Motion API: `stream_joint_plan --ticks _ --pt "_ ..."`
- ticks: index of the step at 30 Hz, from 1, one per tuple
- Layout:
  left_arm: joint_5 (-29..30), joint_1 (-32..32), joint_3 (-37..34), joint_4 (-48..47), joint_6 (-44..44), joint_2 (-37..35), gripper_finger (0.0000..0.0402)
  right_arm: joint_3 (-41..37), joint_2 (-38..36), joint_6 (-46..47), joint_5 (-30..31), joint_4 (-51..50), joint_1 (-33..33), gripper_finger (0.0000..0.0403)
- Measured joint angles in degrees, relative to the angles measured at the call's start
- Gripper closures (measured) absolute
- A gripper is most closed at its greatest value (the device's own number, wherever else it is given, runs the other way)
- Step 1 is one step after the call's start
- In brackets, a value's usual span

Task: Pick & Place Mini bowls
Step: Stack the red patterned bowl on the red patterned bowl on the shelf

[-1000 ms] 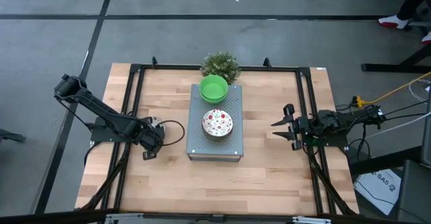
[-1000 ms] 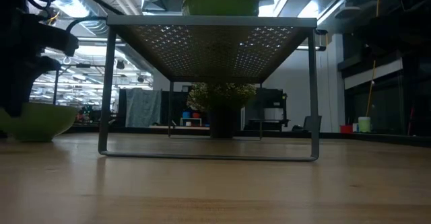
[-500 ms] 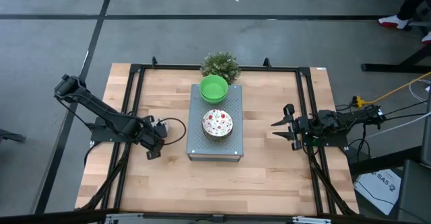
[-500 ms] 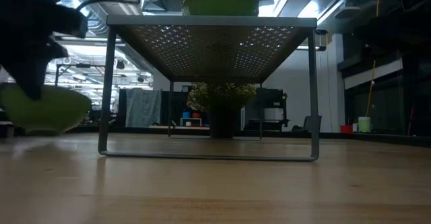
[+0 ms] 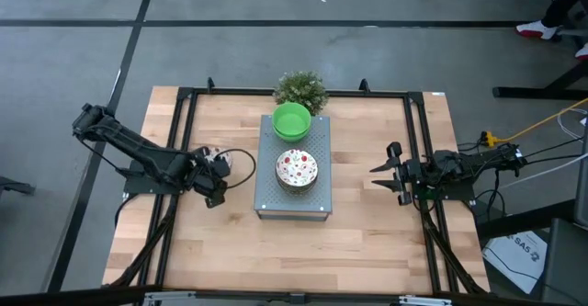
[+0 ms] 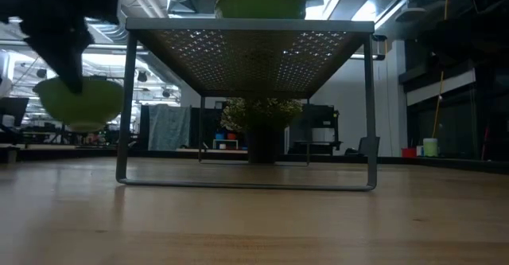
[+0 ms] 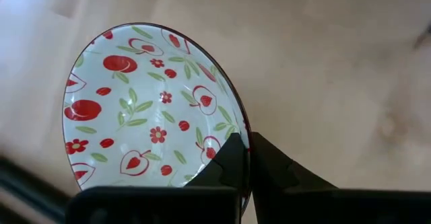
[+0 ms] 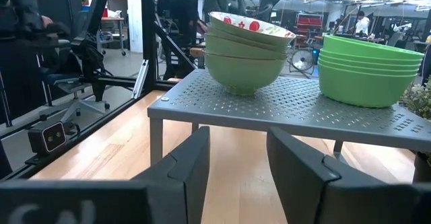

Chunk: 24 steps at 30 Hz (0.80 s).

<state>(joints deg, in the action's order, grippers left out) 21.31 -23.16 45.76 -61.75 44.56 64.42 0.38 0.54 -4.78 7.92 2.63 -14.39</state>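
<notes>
My left gripper is shut on a mini bowl, white inside with red and green fruit and leaf print and green outside. It hangs above the table, left of the grey perforated metal stand. On the stand sit a stack of plain green bowls and a green stack topped by a patterned bowl. My right gripper waits open at the table's right side, level with the stand. My left gripper pinches the bowl's rim, one finger inside the bowl and the other outside. The fingers come from above, pointing down. The bowl hangs below them, mouth up, lifted clear of the table.
A small bushy potted plant stands at the table's far edge, behind the stand. Black frame rails run along the table's left and right sides. Bare wood lies near the front edge. People and furniture show in the room beyond.
My left gripper has risen and moved toward the far edge and the stand, still shut on the bowl. The bowl stood on the table a second ago and now hangs clear above it.
</notes>
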Motion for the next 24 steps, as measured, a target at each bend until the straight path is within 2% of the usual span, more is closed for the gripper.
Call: stream_joint_plan --ticks 14,24 --pt "10.3 7.2 14.4 -11.0 -9.6 0.0 0.0399 0.0 0.0 0.0 0.0 0.0 0.0 0.0256" --pt "13.7 17.2 25.7 -13.6 -24.3 0.0 0.0398 0.0 0.0 0.0 0.0 0.0 0.0 0.0256"
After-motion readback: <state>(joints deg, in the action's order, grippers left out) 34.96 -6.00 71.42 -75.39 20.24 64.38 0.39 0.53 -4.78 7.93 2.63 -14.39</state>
